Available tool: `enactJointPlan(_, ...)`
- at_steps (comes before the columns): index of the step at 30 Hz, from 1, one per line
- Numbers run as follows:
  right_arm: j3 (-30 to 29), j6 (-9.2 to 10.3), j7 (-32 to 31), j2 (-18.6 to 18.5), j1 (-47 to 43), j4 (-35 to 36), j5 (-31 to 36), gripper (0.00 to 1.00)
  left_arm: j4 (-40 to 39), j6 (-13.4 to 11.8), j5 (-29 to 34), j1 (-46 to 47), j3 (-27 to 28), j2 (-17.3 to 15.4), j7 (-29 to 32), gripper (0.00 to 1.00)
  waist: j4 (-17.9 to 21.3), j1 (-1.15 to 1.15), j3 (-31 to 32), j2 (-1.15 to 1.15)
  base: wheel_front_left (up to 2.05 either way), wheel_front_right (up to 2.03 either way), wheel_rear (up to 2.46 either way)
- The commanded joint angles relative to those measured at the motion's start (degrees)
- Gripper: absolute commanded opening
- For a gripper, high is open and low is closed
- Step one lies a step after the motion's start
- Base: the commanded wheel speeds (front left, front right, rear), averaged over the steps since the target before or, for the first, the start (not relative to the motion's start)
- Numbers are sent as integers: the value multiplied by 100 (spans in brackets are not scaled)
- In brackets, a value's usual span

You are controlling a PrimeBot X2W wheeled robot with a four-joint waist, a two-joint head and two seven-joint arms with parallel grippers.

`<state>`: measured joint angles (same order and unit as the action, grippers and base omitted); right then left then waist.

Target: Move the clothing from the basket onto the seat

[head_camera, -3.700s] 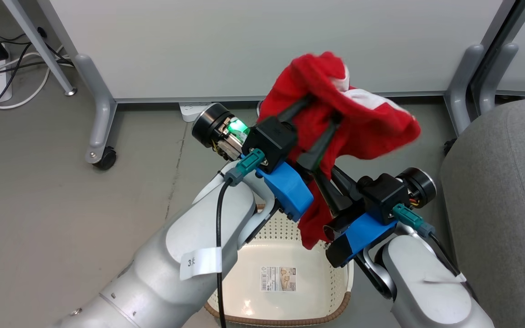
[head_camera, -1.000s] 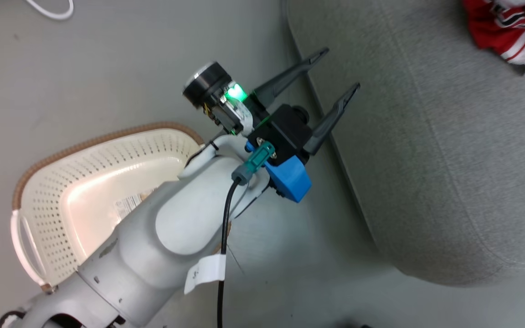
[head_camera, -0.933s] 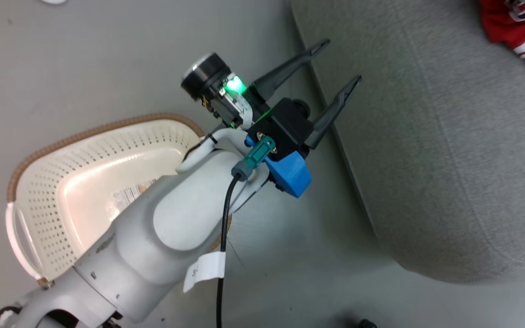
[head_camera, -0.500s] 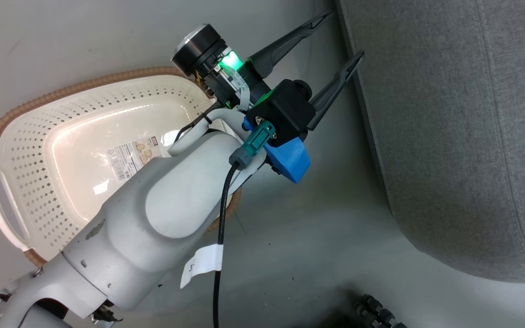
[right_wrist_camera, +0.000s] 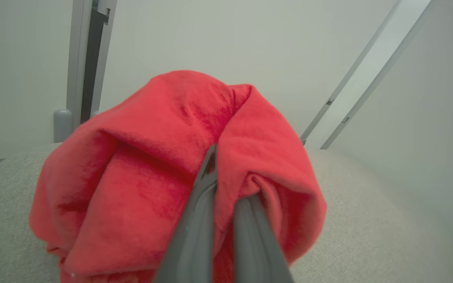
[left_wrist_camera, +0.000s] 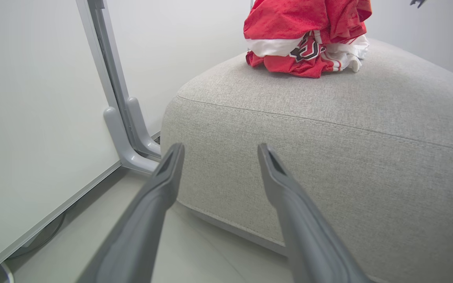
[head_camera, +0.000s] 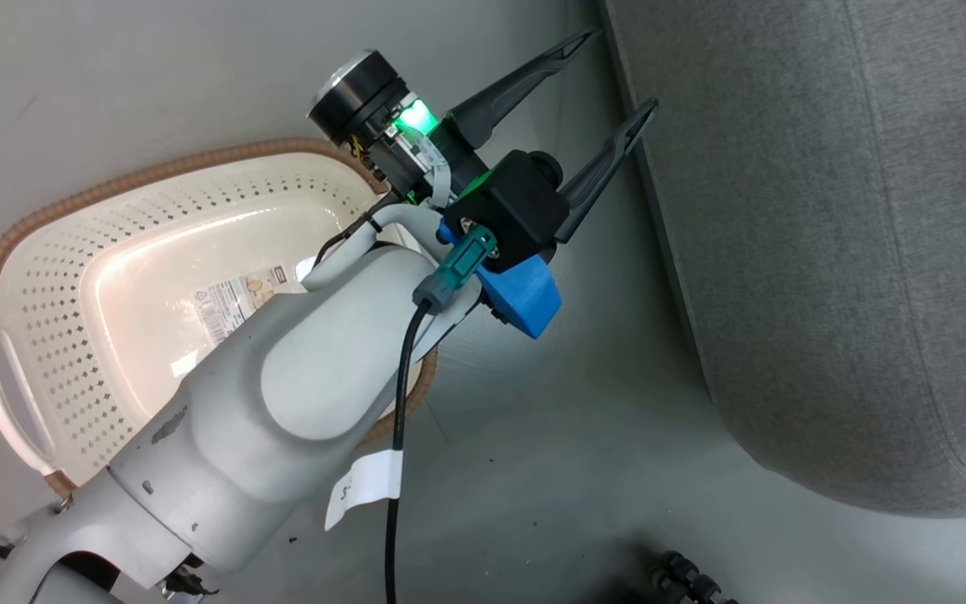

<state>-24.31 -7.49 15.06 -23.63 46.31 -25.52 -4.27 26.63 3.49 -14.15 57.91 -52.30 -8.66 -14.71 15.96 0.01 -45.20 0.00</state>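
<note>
The basket [head_camera: 5, 243] lies on the floor at the left of the head view, with just a paper label [head_camera: 236, 302] on its bottom. My left gripper [head_camera: 615, 74] stands open with nothing in it, over the floor between the basket and the seat [head_camera: 827, 252]. The left wrist view has that gripper [left_wrist_camera: 220, 148] facing the seat's side [left_wrist_camera: 328, 157], with the clothing [left_wrist_camera: 305, 39] heaped on top, lettered jersey at the bottom. My right gripper [right_wrist_camera: 224, 173] is shut on a plain red garment [right_wrist_camera: 140, 177] over the seat [right_wrist_camera: 360, 236]; one fingertip is buried in the fabric.
White partition panels on grey legs [left_wrist_camera: 126, 129] stand just behind the seat, and more panels [right_wrist_camera: 250, 43] rise beyond it. Grey floor [head_camera: 550, 470] lies between basket and seat. A dark ribbed thing [head_camera: 688, 579] pokes in at the bottom edge of the head view.
The head camera has swung, so the basket shows more fully and the jersey has left that view. Earlier only the right gripper held red clothing above the basket; the left gripper has stayed open since.
</note>
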Motion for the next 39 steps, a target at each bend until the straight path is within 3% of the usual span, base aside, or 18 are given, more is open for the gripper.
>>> enactJointPlan(1, -13, -1, 17, 52, -112, 28, -9, 0, 13, -32, -45, -30, 13, -37, -15, 100, 32, -1, 67, 0, 0, 0, 0)
enactJointPlan(3, -57, -1, 17, 154, -219, 114, -21, 93, 22, -45, -55, -91, 12, -46, -23, 100, 67, -1, 174, 0, 0, 0, 0)
enactJointPlan(4, -45, -1, 17, 201, -316, 120, -41, 100, 27, -51, -73, -127, 12, -45, -28, 100, 79, -1, 243, 0, 0, 0, 0)
enactJointPlan(11, -53, 0, 17, 386, -1305, 501, -2, 100, -29, -131, -252, -491, 175, 64, -50, 100, 103, -1, 941, 0, 0, 0, 0)
enactJointPlan(19, -15, -1, 17, 522, -2291, 1124, 78, 100, -375, -291, -397, -1323, 812, 30, -53, 100, -32, -1, 1938, 0, 0, 0, 0)
enactJointPlan(28, 864, -1, 17, 631, -2727, 1915, 168, 100, -1004, -598, -266, -2438, 2083, 10, -50, 100, -541, -1, 2845, 0, 0, 0, 0)
enactJointPlan(39, 1955, -1, 17, 877, -3018, 2009, 98, 100, -1444, -614, 125, -3644, 3547, 117, -49, 100, -1379, -1, 3615, 0, 0, 0, 0)
